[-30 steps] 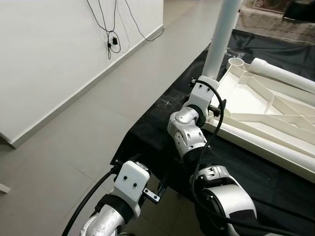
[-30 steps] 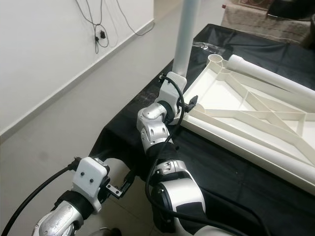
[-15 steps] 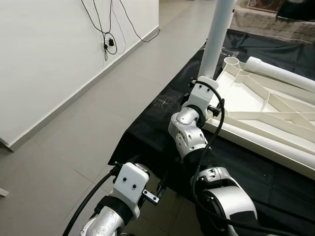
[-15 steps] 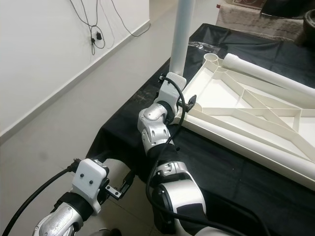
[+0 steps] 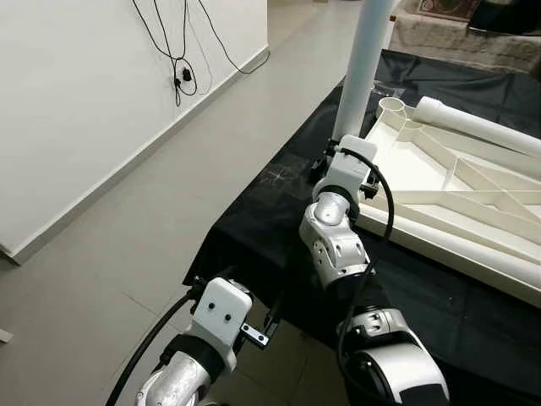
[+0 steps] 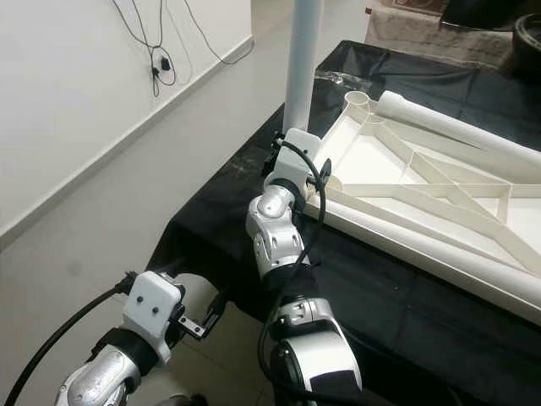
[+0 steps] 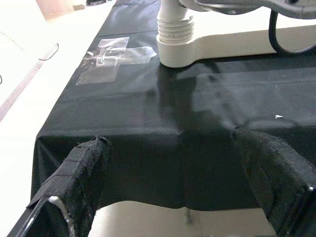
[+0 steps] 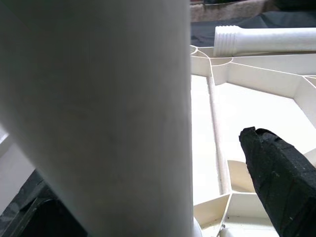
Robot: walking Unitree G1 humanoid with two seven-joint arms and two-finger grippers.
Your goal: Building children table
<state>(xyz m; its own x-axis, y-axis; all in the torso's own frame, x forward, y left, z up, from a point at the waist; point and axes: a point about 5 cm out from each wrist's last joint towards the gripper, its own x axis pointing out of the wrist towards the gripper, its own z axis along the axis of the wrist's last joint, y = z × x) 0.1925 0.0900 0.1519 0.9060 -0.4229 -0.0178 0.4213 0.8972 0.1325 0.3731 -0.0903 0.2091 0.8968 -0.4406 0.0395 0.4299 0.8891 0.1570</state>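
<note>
1. We see a low surface [image 5: 279, 211] draped in black cloth, with pale floor [image 5: 127, 220] to our left and a white wall [image 5: 68, 101] where dark cables [image 5: 182, 59] hang.
2. The white tabletop [image 6: 439, 186] lies upside down on the cloth, its ribbed underside facing up and round sockets at its corners.
3. One white leg [image 5: 362, 63] stands upright at the near left corner of the tabletop; its ribbed base [image 7: 174, 24] sits in the corner socket.
4. A second leg [image 6: 456, 127] lies flat along the far side of the tabletop, its threaded end [image 8: 229, 40] beside a far corner socket.
5. Our right claw [image 8: 197, 163] is up against the upright leg. One black finger [image 8: 279, 173] shows beside it, apart from it; we cannot tell whether the claw grips the leg.
6. Our left claw [image 7: 177, 197] hangs low at the near edge of the cloth, its fingers [image 7: 74, 182] spread wide and holding nothing.
7. Strips of clear tape [image 7: 116, 57] stick to the cloth near the leg's base.
</note>
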